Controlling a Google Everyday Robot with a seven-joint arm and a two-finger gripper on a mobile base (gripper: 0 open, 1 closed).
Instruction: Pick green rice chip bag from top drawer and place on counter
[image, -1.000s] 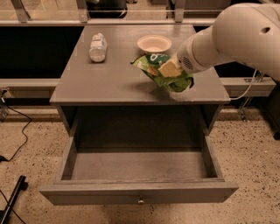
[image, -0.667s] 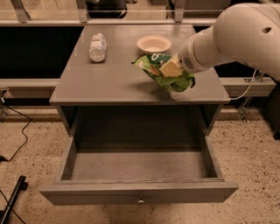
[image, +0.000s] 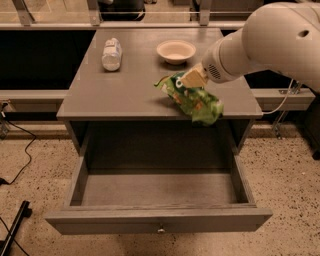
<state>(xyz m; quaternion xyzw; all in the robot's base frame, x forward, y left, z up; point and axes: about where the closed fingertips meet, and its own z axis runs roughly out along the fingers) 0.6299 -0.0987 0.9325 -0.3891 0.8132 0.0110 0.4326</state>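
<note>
The green rice chip bag (image: 194, 99) is crinkly and bright green. It lies at the right front of the grey counter (image: 120, 95), with its lower end at the counter's front edge. My gripper (image: 192, 78) comes in from the right on a thick white arm and is open at the bag's upper end. The top drawer (image: 160, 220) is pulled out below the counter. Its inside shows nothing in it, and a small round knob (image: 160, 230) sits at its front centre.
A white wrapped bottle-like packet (image: 111, 54) lies at the counter's back left. A pale bowl (image: 175, 51) stands at the back middle, just behind the gripper. Cables and a dark bar lie on the speckled floor at the left.
The gripper has opened and the bag has moved down and towards the counter's front right edge. The drawer, packet and bowl have not moved.
</note>
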